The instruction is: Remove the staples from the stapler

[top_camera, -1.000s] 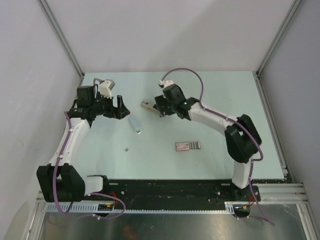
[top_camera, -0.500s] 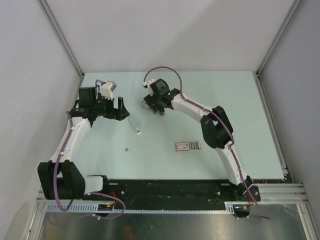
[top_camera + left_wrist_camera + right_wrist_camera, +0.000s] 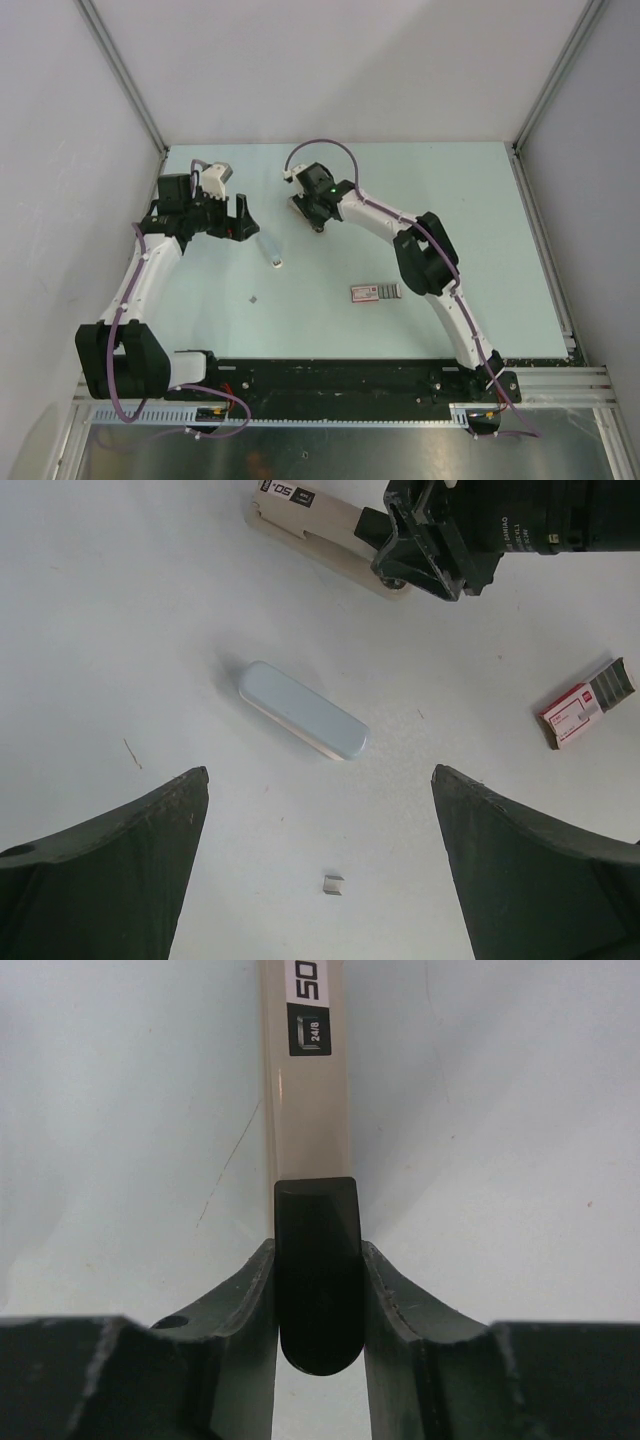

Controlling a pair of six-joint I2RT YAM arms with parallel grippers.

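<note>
Right gripper (image 3: 316, 1252) is clamped on the black front end of the stapler (image 3: 306, 1110), whose long body runs straight ahead of it; left gripper (image 3: 320, 775), fingers apart, hangs farther off.

Small oblong stapler (image 3: 320, 522): cream-beige top arm with a black label printed 50 and 24/8, black front end. Lies lengthwise, apparently resting on tabletop (image 3: 120, 630), at far centre. Clamped at the black front end between both fingers of right hand (image 3: 316, 1260), cream rear end pointing straight away from that hand. Largely hidden under the hand in top view.
</note>
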